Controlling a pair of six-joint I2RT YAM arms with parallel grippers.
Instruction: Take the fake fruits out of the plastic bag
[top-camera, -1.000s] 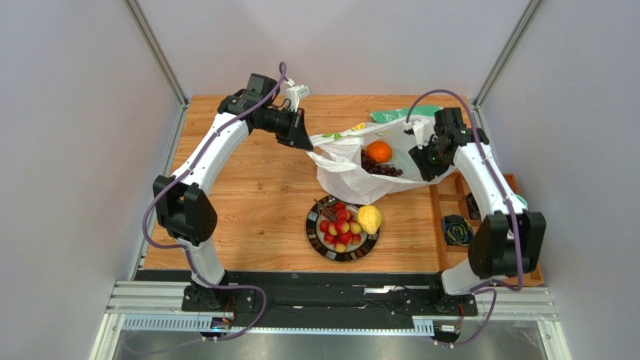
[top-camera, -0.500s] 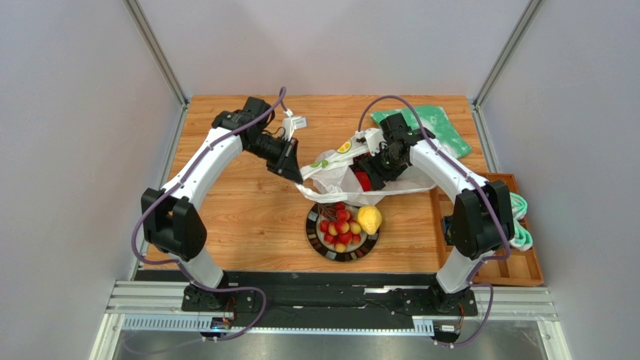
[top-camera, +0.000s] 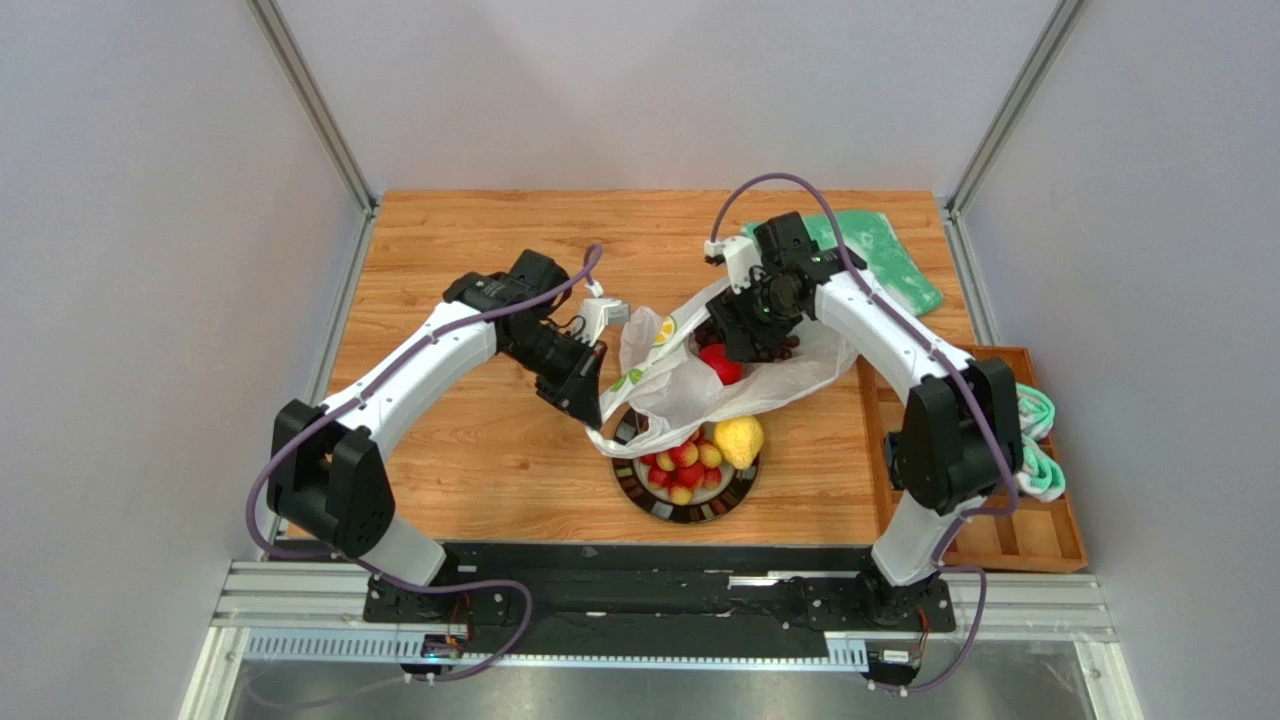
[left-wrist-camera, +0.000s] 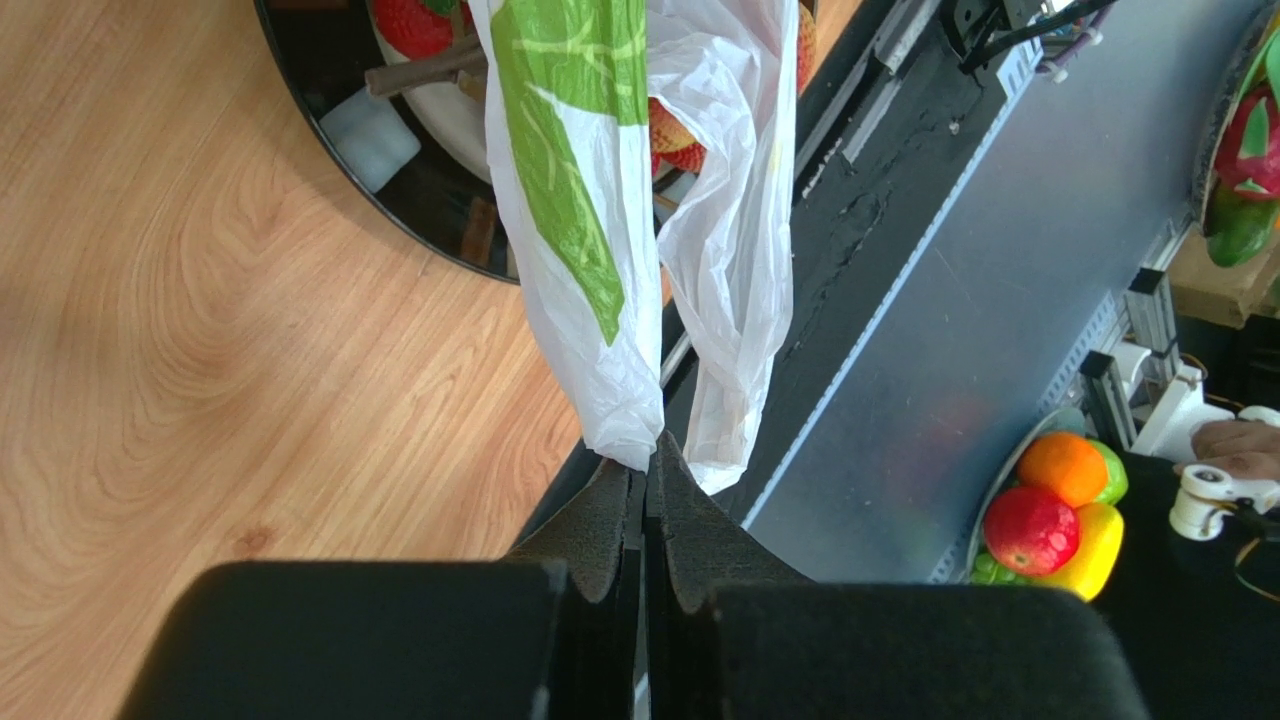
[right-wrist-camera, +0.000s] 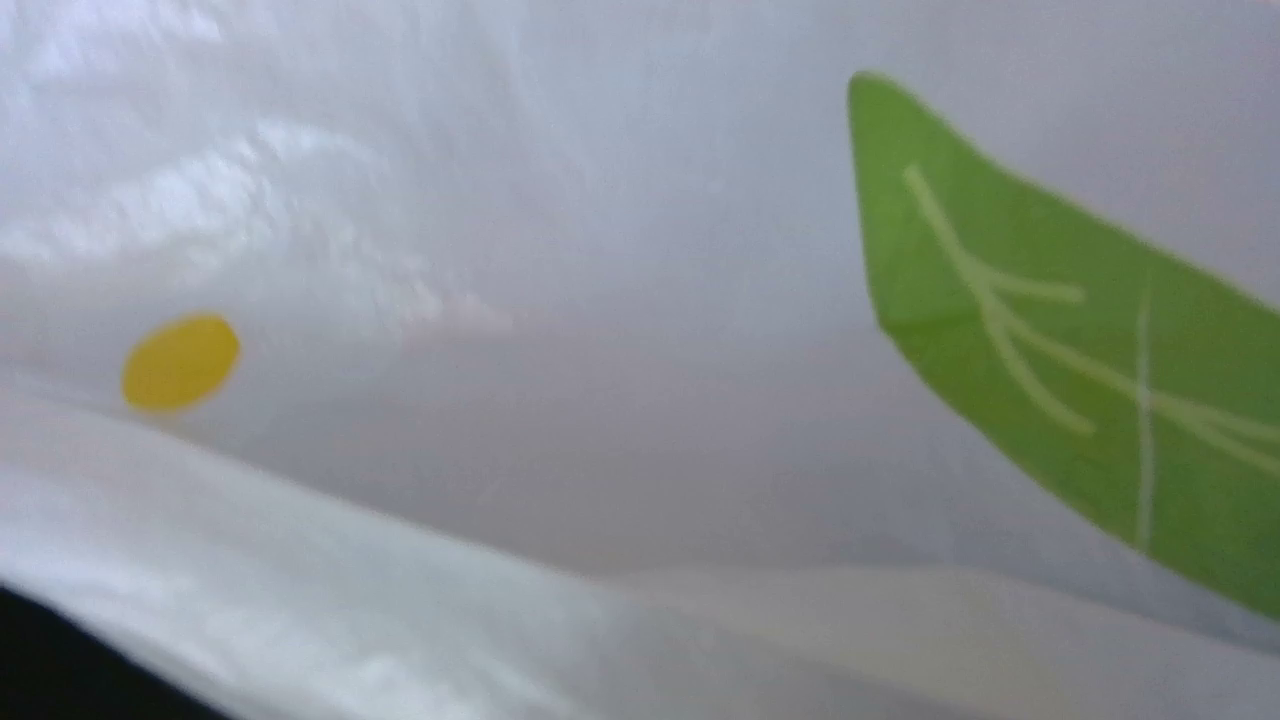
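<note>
The white plastic bag (top-camera: 684, 383) is bunched up in the middle of the table, its low edge over the dark-rimmed plate (top-camera: 649, 495). My left gripper (top-camera: 591, 402) is shut on the bag's handle loop (left-wrist-camera: 601, 300) beside the plate's left side (left-wrist-camera: 406, 210). My right gripper (top-camera: 747, 323) is at the bag's upper mouth, just above a red apple-like fruit (top-camera: 721, 365); its jaws are hidden. The right wrist view shows only bag plastic (right-wrist-camera: 601, 450). The yellow lemon (top-camera: 738, 440) and the berry cluster (top-camera: 684, 462) lie on the plate. The orange is hidden; the grapes partly show.
A green-and-white cloth (top-camera: 879, 255) lies at the back right. A wooden tray (top-camera: 999, 525) with a teal item (top-camera: 1040, 458) runs along the right edge. The table's near edge and the black rail (left-wrist-camera: 872, 255) are just past the plate.
Both grippers have moved in toward the plate. The bag has gone from spread open to bunched and has come over the plate. The orange no longer shows; a red fruit does.
</note>
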